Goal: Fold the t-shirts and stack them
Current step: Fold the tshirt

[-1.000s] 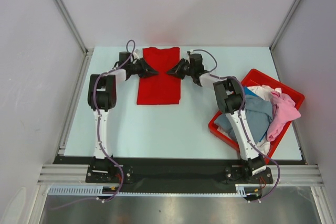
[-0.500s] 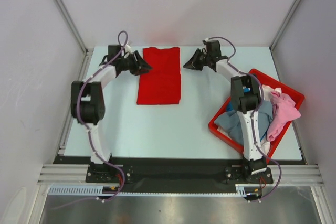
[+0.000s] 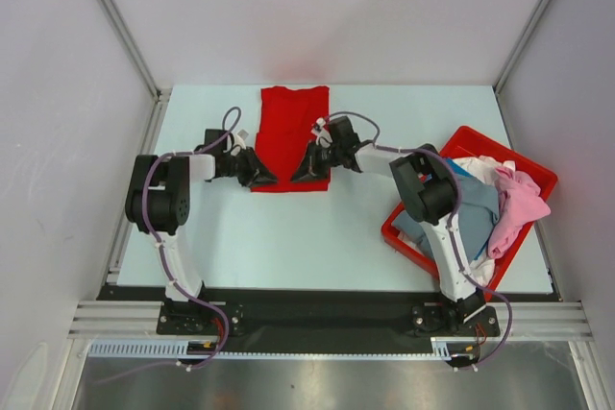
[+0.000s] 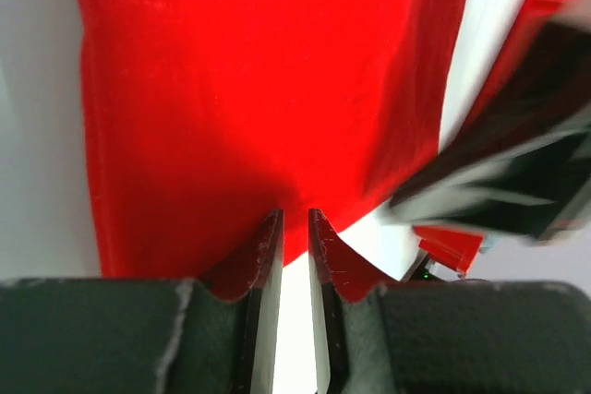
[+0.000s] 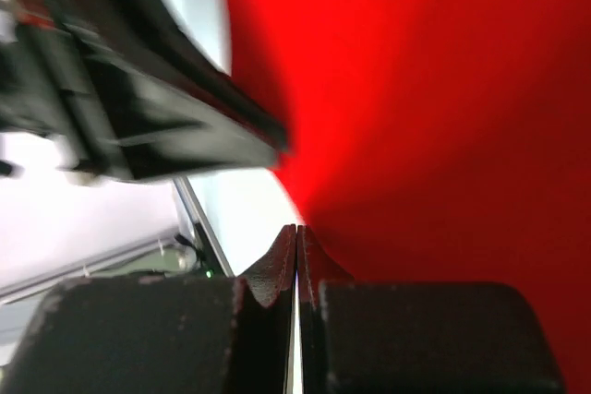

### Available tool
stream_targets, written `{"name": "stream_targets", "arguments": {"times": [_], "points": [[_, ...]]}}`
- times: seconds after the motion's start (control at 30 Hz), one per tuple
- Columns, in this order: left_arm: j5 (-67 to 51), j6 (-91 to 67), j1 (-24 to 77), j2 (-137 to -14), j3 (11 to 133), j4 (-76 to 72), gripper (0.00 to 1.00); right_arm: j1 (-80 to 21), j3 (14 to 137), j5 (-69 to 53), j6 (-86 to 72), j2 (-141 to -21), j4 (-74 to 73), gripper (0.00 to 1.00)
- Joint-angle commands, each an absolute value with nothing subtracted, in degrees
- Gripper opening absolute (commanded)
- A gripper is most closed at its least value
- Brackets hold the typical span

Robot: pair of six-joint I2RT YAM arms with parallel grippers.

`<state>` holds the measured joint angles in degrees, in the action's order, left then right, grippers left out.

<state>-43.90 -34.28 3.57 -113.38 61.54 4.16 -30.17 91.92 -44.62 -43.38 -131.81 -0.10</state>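
The red t-shirt (image 3: pixel 293 127) lies folded in a long rectangle at the back middle of the table. My left gripper (image 3: pixel 267 179) is near the middle of its near edge and my right gripper (image 3: pixel 298 173) close beside it, facing each other. In the left wrist view the left gripper (image 4: pixel 294 216) has its jaws a narrow gap apart, with the edge of the red t-shirt (image 4: pixel 259 80) between the tips. In the right wrist view the right gripper (image 5: pixel 297 228) is shut, its tips touching the edge of the red t-shirt (image 5: pixel 434 99); no cloth shows between them.
A red plastic bin (image 3: pixel 478 132) stands tilted at the right, by the right arm. It holds a grey-blue shirt (image 3: pixel 471 210), a pink shirt (image 3: pixel 521 204) and a white one (image 3: pixel 480 170). Grey walls and metal rails bound the table.
Both grippers have come from over the shirt's middle to its near edge. The left jaws widened and then narrowed again. The shirt's outline looks the same.
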Motion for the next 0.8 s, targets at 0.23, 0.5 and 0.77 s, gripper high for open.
{"name": "stream_targets", "arguments": {"times": [0.23, 0.5, 0.77], "points": [[-40.17, -30.32, 1.94, -114.52, 58.72, 4.83, 0.20, -25.23, 83.68, -49.48, -41.50, -130.35, 2.82, 0.00], [-43.77, -29.97, 0.53, -111.37, 56.95, 4.75, 0.22, -19.86, 79.19, -46.86, -30.43, -127.27, -9.47, 0.00], [-42.63, -27.34, 0.53, -100.29, 58.53, 13.26, 0.32, -19.34, 79.28, -35.08, -17.41, -118.49, -26.96, 0.02]]}}
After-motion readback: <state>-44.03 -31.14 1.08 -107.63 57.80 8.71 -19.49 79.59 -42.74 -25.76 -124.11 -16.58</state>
